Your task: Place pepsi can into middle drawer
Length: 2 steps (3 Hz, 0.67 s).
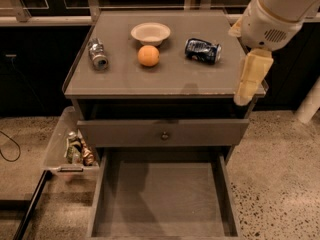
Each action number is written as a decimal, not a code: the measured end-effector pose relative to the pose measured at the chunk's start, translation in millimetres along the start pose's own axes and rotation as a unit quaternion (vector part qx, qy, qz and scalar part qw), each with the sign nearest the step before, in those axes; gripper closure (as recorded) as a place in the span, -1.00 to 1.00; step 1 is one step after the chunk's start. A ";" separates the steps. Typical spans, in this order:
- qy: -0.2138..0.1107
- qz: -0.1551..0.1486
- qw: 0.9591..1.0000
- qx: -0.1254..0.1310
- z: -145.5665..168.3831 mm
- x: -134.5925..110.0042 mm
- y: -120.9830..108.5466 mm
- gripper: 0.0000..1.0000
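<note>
Pepsi can (pixel 203 50) is lying on its side on the cabinet top (pixel 165 81), upper right of centre, dark blue with pale markings and nothing touching it. Just to its left sits the orange (pixel 148 55), with a clear gap between the two. Behind the orange, towards the top of the frame, is a shallow white bowl (pixel 150 33). Further left a silver-grey can (pixel 98 54) also lies on its side, its round end facing us.

Down at the bottom of the frame, the middle drawer (pixel 162 199) is pulled out wide, bare grey-brown floor showing between low side walls. The can is well apart from it, up on the top surface. Above that open drawer is a drawer with a grey front panel (pixel 125 132) and a small round knob (pixel 164 135), only slightly out, a dark gap above it.

Over at the upper right, the white robot arm (pixel 275 14) comes in from the corner, and the gripper (pixel 244 91) hangs cream-coloured off the right front corner of the cabinet top, pointing down. It is to the right of the pepsi can and lower in the frame, not touching it. It is spread wide open.

At lower left, a clear plastic bin (pixel 56 146) sits beside the cabinet with small items inside. Speckled floor (pixel 280 174) fills the right side.
</note>
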State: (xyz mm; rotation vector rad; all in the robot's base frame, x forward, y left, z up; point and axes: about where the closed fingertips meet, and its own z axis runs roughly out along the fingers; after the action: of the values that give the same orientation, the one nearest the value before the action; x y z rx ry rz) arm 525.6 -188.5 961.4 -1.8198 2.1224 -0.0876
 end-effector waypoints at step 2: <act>-0.021 -0.031 0.999 0.014 28.8 -17.6 -71.3 -1.00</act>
State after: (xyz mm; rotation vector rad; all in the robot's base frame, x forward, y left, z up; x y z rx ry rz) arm 603.8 -179.0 957.2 -1.8561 2.0268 -0.0938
